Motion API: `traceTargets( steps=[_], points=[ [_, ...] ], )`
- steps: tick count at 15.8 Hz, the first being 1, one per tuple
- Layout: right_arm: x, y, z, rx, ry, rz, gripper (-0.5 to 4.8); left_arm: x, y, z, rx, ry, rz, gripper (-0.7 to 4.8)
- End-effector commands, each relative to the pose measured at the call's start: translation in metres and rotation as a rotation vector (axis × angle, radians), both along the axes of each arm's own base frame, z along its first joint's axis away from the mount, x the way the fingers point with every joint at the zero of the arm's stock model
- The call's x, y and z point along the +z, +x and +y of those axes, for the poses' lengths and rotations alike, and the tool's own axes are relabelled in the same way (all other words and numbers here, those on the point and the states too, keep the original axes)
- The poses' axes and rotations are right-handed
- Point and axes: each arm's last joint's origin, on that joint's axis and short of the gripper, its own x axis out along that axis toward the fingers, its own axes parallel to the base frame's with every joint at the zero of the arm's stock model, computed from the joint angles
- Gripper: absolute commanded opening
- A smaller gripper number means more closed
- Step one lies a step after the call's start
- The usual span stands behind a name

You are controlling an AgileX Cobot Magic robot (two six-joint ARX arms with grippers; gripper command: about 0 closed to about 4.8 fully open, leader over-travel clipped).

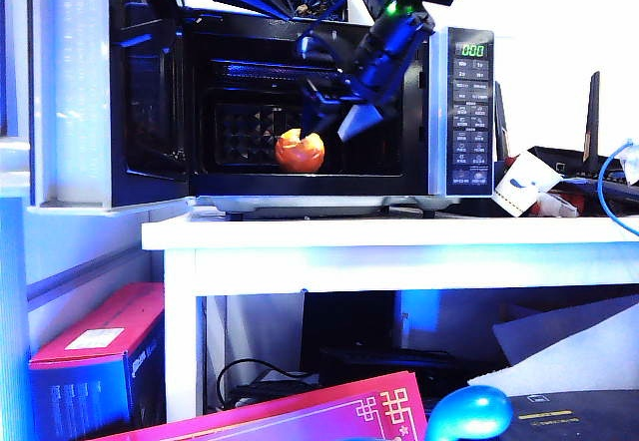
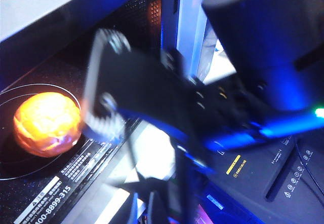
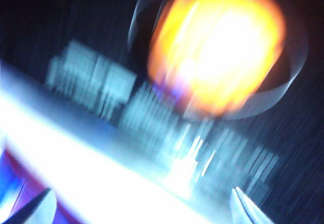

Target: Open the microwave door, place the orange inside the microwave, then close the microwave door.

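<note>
The right gripper [image 1: 334, 122] hangs at the microwave's [image 1: 319, 112] front opening, jaws wide and empty, just beside the orange [image 1: 300, 151] resting on the turntable inside. Pulling out carelessly could nudge the fruit. The microwave door [image 1: 75, 82] stands swung open. The left gripper's spread I cannot tell.

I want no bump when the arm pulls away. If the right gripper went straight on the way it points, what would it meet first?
Probably the orange. The open right gripper angles down into the microwave toward it, and its blurred wrist view has the orange ahead between the fingertips. Depth is unclear.
</note>
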Motion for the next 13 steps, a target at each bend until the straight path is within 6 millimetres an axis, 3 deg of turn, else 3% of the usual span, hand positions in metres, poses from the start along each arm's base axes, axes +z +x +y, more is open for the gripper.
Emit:
traceTargets(
  steps=[1, 5, 6, 9, 11, 13],
  points=[
    [0.006, -0.019, -0.007, 0.018, -0.066, 0.133, 4.79, 0.002, 0.000, 0.005, 0.038, 0.006, 0.009, 0.47],
    [0.039, -0.044, -0.020, -0.039, -0.097, 0.168, 4.79, 0.029, -0.015, 0.011, 0.054, -0.064, -0.063, 0.47],
    [0.054, -0.052, -0.024, -0.053, -0.087, 0.144, 4.21, 0.042, -0.025, 0.015, 0.061, -0.079, -0.103, 0.48],
    [0.114, -0.088, -0.041, -0.093, -0.052, -0.002, 1.21, 0.090, -0.068, 0.038, 0.191, -0.105, -0.257, 0.47],
    [0.151, -0.114, -0.052, -0.096, -0.001, -0.108, -0.07, 0.106, -0.093, 0.048, 0.204, -0.110, -0.284, 0.47],
    [0.180, -0.138, -0.062, -0.099, 0.046, -0.202, -0.05, 0.112, -0.107, 0.054, 0.202, -0.099, -0.277, 0.47]
  ],
)
